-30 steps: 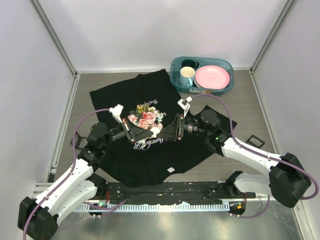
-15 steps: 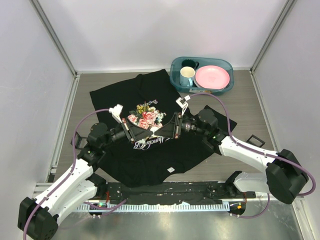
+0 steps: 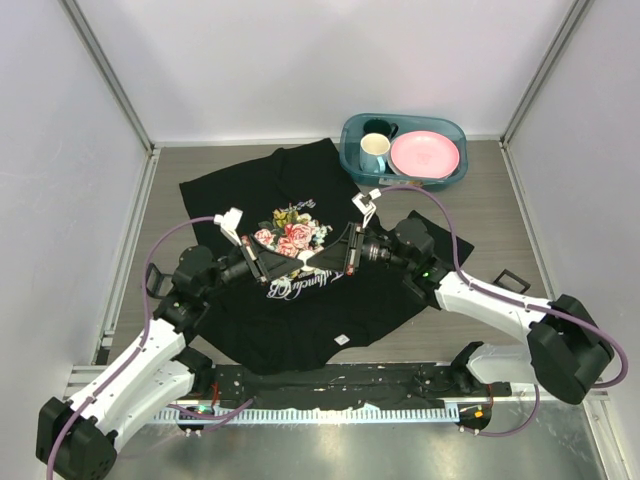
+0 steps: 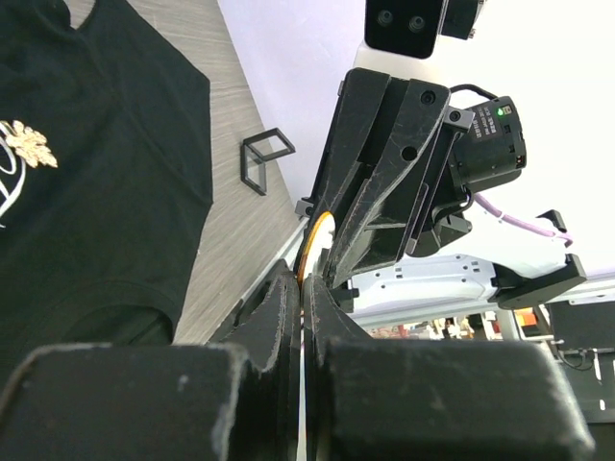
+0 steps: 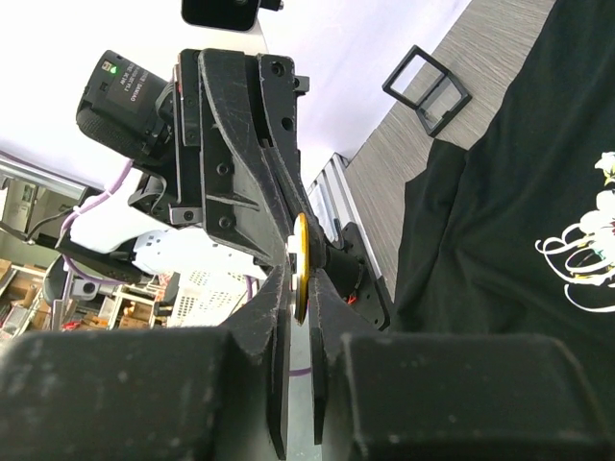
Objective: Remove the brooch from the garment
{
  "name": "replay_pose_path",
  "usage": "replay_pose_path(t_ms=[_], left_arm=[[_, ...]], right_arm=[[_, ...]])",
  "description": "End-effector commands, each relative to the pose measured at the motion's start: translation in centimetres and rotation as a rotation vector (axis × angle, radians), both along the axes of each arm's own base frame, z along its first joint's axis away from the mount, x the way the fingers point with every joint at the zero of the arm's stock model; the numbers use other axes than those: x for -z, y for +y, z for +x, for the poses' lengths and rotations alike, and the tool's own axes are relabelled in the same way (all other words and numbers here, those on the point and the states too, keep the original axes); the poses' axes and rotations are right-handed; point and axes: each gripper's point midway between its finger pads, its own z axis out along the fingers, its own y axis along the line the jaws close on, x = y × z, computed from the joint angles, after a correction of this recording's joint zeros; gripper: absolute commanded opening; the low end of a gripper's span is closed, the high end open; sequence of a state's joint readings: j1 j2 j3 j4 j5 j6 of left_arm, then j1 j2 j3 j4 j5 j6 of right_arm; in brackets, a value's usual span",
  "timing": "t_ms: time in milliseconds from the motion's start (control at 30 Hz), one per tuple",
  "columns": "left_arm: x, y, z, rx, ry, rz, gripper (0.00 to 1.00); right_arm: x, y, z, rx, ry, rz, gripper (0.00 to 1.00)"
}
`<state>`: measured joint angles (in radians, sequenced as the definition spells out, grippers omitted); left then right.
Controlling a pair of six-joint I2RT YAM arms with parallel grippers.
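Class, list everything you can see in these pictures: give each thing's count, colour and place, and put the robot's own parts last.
garment: one, black with pink rose print, spread on the table
brooch: one, orange-yellow, edge-on where the two claw tips meet
label: one, white, near the garment's near hem
tub: one, teal, far right of the table
plate: one, pink, in the tub
pale mug: one, light blue, in the tub
dark mug: one, dark green, in the tub
wire frames: two, black, one on each side of the garment
table: one, grey-brown wood
left claw: one, black, shut
right claw: one, black, fingers flanking the brooch
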<state>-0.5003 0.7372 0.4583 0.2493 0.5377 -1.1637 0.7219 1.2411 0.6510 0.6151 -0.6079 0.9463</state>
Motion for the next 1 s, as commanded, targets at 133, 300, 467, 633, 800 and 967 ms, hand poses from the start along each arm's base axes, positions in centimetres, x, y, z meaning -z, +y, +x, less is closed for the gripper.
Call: replay_pose_path(t_ms=[133, 300, 467, 633, 800, 967], left_arm=[[-2.2, 0.0, -0.7, 0.03, -0.095, 0.017, 0.0], [-2.2, 0.1, -0.7, 0.032, -0.096, 0.024, 0.0], [-2.5, 0.0, -0.8, 0.044, -0.103, 0.027, 0.0], [-2.7, 0.0, -1.1, 0.054, -0.116, 0.041, 0.0], [-2.9, -0.1, -1.4, 0.078, -0.122, 0.047, 0.0], [-3.0, -0.1, -1.8, 0.092, -0.138, 0.063, 0.0]], right_arm=[[-0.9, 0.7, 0.3, -0.009, -0.031, 0.026, 0.11], [-0.3, 0.9, 0.1, -0.023, -0.02, 0.008, 0.12], [0.0, 0.9, 0.3, -0.014, -0.014, -0.004, 0.13], [0.3, 1.1, 0.4, -0.024, -0.005, -0.014, 0.13], [0.9, 1.2, 0.3, -0.04, 0.008, -0.031, 0.13], [1.3, 1.3, 0.3, -0.04, 0.019, -0.043, 0.13]])
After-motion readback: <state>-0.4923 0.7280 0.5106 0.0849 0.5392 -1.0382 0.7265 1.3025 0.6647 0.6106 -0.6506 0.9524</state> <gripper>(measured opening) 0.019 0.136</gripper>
